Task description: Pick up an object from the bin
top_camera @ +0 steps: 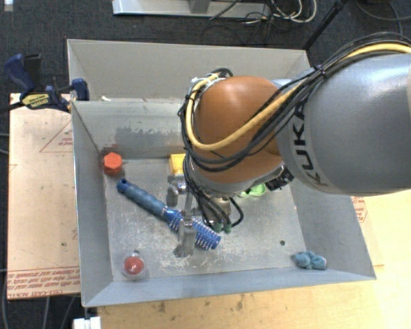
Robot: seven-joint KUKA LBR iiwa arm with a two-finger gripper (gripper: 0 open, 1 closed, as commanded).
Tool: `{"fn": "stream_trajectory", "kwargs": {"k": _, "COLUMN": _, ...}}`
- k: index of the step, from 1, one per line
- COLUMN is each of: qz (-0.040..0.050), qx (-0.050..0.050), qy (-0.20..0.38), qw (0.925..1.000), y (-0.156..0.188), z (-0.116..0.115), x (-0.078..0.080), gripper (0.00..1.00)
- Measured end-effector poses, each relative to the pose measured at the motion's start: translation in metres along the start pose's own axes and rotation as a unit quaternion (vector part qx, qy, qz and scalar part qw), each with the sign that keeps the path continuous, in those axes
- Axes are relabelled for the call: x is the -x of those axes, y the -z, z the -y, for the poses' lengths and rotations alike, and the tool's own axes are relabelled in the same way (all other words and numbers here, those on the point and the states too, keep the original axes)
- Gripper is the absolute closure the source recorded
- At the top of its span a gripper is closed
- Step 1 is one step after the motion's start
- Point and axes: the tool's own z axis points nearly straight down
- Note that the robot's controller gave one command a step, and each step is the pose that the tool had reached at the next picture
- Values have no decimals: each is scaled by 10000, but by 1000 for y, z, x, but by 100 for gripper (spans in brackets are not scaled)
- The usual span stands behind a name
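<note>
In the camera view, the gripper [188, 235] stands low at the frame's centre, over the neck of the blue brush [147, 203] on the bin [89, 204] floor. Whether it is open or closed I cannot tell. I think it should be centred across the narrow handle before it squeezes.

We see a blue brush [149, 202] lying flat on the floor of the bin [89, 204], left of its middle. Its handle is long, thick and a little knobbly. The handle runs aslant from a rounded end at the upper left, near the left wall, down toward the lower right. There it narrows to a ribbed neck, and the neck meets the gripper [186, 242], which hides part of it. Just beyond, on the gripper's right, we make out the head, a short block of brighter blue bristles, splayed like a comb and turned toward the bin's near wall.
</note>
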Motion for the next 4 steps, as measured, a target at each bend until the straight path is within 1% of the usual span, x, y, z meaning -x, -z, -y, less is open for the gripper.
{"fn": "stream_trajectory", "kwargs": {"k": 1, "qz": 9, "qx": -5, "qy": -440, "qw": 9990, "y": -122, "z": 27, "x": 45, "gripper": 0}}
{"fn": "stream_trajectory", "kwargs": {"k": 2, "qz": 26, "qx": 1, "qy": -965, "qw": 9953, "y": -160, "z": 68, "x": 59, "gripper": 0}}
{"fn": "stream_trajectory", "kwargs": {"k": 3, "qz": 34, "qx": 10, "qy": -958, "qw": 9954, "y": -159, "z": 66, "x": 59, "gripper": 100}}
{"fn": "stream_trajectory", "kwargs": {"k": 4, "qz": 83, "qx": 19, "qy": -796, "qw": 9968, "y": 9, "z": 64, "x": 79, "gripper": 100}}
